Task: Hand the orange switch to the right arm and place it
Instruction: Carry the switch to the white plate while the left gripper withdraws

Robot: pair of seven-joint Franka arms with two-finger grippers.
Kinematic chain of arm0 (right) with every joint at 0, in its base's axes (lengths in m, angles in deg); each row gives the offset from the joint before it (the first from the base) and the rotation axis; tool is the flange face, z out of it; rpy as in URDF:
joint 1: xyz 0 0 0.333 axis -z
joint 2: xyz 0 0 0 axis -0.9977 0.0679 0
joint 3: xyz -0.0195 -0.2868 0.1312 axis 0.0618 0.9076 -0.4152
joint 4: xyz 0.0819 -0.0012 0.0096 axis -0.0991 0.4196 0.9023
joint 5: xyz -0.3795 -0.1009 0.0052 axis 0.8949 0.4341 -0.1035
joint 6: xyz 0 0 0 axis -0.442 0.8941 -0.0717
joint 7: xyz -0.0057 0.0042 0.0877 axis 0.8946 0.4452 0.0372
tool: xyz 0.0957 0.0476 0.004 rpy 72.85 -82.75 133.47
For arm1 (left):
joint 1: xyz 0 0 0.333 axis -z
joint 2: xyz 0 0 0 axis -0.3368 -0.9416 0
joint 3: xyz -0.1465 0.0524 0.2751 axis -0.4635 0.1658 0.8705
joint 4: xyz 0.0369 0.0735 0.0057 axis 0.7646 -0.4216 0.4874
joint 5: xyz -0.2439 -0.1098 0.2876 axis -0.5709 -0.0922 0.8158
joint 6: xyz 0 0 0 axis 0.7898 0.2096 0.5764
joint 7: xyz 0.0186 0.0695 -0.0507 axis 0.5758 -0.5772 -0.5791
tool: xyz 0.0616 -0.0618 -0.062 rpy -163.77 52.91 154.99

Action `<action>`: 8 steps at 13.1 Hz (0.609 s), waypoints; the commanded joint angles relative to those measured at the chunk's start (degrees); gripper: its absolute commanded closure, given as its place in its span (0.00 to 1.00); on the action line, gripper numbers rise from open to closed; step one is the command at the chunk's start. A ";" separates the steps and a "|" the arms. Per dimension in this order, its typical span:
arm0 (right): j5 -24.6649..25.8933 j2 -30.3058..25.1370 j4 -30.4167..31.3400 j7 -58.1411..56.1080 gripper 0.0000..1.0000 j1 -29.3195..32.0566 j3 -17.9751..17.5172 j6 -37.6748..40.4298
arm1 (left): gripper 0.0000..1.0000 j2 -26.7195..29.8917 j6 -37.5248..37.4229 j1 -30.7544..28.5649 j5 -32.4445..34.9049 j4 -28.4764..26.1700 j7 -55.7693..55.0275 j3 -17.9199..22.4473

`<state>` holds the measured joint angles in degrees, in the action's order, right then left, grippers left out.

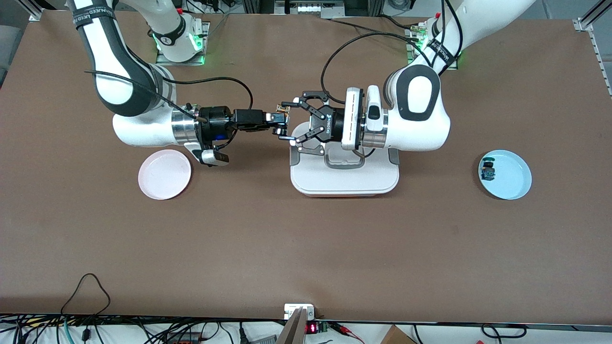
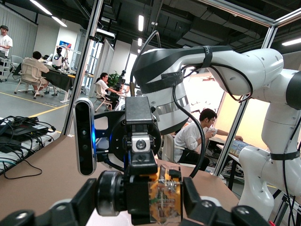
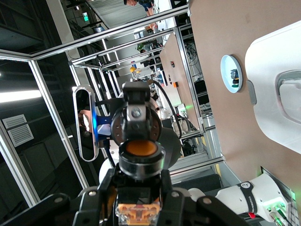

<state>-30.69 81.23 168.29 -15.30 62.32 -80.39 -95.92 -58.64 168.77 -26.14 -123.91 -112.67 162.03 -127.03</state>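
Observation:
The orange switch [image 1: 283, 112], a black body with a round cap and an orange clear base, hangs in the air between the two grippers, over the table beside the white box. My right gripper [image 1: 279, 122], slim and black, is shut on its black body; in the right wrist view its fingers [image 3: 99, 195] press both sides of the switch [image 3: 137, 190]. My left gripper [image 1: 287, 121] is open, its jaws standing wide at the switch's two ends. In the left wrist view the switch [image 2: 162, 197] sits between the spread fingers [image 2: 194, 190].
A white lidded box [image 1: 344, 179] stands under the left wrist. A pink plate [image 1: 165, 174] lies toward the right arm's end. A blue plate [image 1: 514, 184] toward the left arm's end holds a small blue-topped part [image 1: 488, 171].

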 commanded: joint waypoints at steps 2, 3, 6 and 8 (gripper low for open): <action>0.71 -0.91 0.15 -0.08 1.00 0.32 -0.10 1.10 | 0.00 3.04 -1.67 -2.59 -1.45 -1.17 -0.33 -0.30; 0.71 -0.91 0.15 -0.08 1.00 0.32 -0.01 1.10 | 0.00 3.22 -3.59 -3.56 -0.93 -1.17 -2.43 -0.22; 0.97 -1.52 0.06 -0.26 1.00 0.67 -0.01 1.10 | 0.00 4.88 -8.43 -6.98 6.51 -0.91 -11.81 -0.22; 2.55 -1.88 -0.03 -0.26 1.00 1.72 -0.01 2.23 | 0.00 6.38 -12.73 -9.01 15.64 -0.12 -23.74 -0.22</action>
<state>-29.93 80.52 168.23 -15.32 62.82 -80.30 -95.11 -55.32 159.31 -32.97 -114.77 -112.51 147.94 -127.00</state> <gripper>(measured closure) 0.586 0.000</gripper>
